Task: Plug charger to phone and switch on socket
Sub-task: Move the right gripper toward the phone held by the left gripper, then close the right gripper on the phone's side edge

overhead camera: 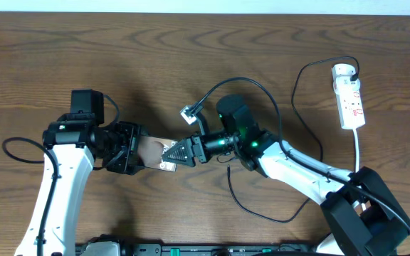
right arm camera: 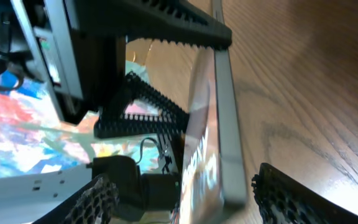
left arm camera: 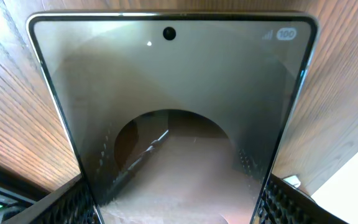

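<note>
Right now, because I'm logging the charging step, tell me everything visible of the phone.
The phone is a thin flat slab with a glossy grey-brown reflective face, a pale metallic-looking rim, a punch-hole camera and a "100" icon. The left tool grips its long edges at one end; the right tool, open, straddles the other end.

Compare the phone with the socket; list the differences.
Colour: the phone is glossy brownish-grey; the socket is white with red markings. Pose: the phone is gripped by the left end effector mid-table; the socket lies free at the table's right. Cabling: the charger reaches the socket's far end, while its tip lies apart from the phone. Both are flat and elongated.
</note>
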Controlling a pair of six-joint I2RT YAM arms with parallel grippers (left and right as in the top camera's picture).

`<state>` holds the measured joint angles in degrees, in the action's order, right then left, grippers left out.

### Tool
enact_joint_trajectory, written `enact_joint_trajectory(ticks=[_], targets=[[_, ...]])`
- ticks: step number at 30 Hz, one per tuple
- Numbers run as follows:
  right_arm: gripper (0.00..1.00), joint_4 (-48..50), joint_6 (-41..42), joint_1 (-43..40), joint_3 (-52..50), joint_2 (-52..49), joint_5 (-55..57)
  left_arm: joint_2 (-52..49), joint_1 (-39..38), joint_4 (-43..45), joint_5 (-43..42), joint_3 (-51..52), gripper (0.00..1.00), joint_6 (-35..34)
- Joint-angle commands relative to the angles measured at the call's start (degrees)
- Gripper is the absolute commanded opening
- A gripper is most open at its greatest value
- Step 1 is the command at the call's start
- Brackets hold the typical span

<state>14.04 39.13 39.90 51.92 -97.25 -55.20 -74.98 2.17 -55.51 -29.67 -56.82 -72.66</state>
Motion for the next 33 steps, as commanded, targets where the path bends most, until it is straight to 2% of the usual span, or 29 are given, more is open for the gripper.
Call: enact_joint_trajectory(ticks=[1, 17, 33], targets=[[0.69, 0.59, 2.97, 2.03, 0.52, 0.15, 4.59, 0.83, -1.22, -0.13, -1.64, -0.42, 0.07, -2.95], [0.59, 1.84, 6.27, 5.62, 0.52, 0.15, 16.79, 0.83, -1.77, 0.15, -4.02, -0.42, 0.07, -6.36], [0.54, 5.92, 9.09, 6.34, 0.52, 0.15, 19.1, 0.83, -1.79, 0.31, -5.92, -0.42, 0.07, -7.61]])
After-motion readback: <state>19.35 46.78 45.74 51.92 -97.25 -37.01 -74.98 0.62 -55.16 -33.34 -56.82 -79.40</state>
